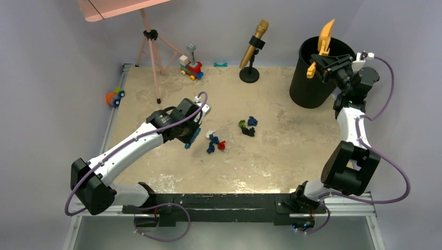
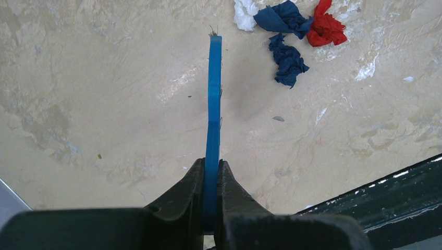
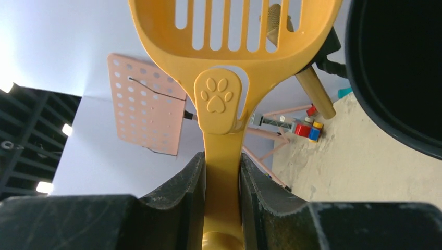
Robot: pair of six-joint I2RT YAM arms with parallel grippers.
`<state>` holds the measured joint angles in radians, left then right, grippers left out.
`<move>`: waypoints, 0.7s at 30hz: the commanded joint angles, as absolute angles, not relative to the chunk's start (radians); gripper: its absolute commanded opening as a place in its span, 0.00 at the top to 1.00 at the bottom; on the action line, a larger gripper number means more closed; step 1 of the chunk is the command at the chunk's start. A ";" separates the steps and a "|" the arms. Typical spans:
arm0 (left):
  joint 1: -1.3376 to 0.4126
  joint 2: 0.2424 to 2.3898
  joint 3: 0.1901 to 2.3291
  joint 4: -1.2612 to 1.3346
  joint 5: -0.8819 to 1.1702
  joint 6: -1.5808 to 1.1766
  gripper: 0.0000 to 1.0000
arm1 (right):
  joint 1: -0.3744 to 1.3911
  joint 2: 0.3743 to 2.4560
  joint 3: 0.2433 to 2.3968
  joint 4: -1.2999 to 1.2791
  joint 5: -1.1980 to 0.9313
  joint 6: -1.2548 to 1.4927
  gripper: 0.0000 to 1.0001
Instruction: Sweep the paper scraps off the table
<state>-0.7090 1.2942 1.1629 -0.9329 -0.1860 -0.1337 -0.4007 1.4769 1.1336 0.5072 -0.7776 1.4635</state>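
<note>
Two grippers are working here, and each one is squeezing a tool. The left gripper [image 2: 211,174] is clamping its black jaws tight on a thin blue plastic brush [image 2: 213,99]. The brush is standing on its thin edge and pointing straight up the middle of the left wrist view, over the beige stone-look table [image 2: 94,104]. I cannot tell if its bristles are touching the table.

The small crumpled paper scraps [image 2: 287,57] are lying at the upper right of that view, level with the brush tip and off to its right side. A white one, two navy blue ones and a red one are bunching close together there. In the top view these paper scraps [image 1: 215,141] are sitting just beside the left gripper [image 1: 188,136], on its right. A second bunch of scraps [image 1: 247,126], green and navy blue, is lying further right and a little higher.

The right gripper [image 3: 223,166] is pinching the handle of a yellow plastic scoop [image 3: 219,99] with slots and a paw print. It is holding the scoop up high at the upper right of the top view, over a tall round black bin [image 1: 312,83], well apart from the scraps.

So the left arm is the nearer one. I am guessing the brush needs to be pushing sideways to the right, flat side first.
</note>
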 commanded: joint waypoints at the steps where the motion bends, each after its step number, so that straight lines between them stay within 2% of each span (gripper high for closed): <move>1: -0.710 1.285 1.169 -0.917 -0.206 -0.124 1.00 | -0.393 1.448 1.247 0.425 -0.851 1.266 1.00; 7: -0.711 1.262 1.181 -0.924 -0.359 -0.176 1.00 | -0.282 1.386 1.392 -0.021 -0.832 0.801 1.00; 12: -0.711 1.207 1.163 -0.890 -0.370 -0.199 1.00 | -0.034 1.297 1.390 -0.334 -0.589 0.493 1.00; 15: -0.711 1.160 1.159 -0.879 -0.385 -0.294 1.00 | 0.121 1.212 1.281 -0.394 -0.389 0.426 1.00; 21: -0.711 1.132 1.159 -0.843 -0.320 -0.371 1.00 | 0.260 1.045 1.006 -0.419 -0.152 0.410 1.00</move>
<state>-0.7090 1.1400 1.1587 -0.8959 -0.3477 -0.2790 0.2218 1.1213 1.1297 -0.3405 -0.3874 0.4957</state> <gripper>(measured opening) 0.109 0.285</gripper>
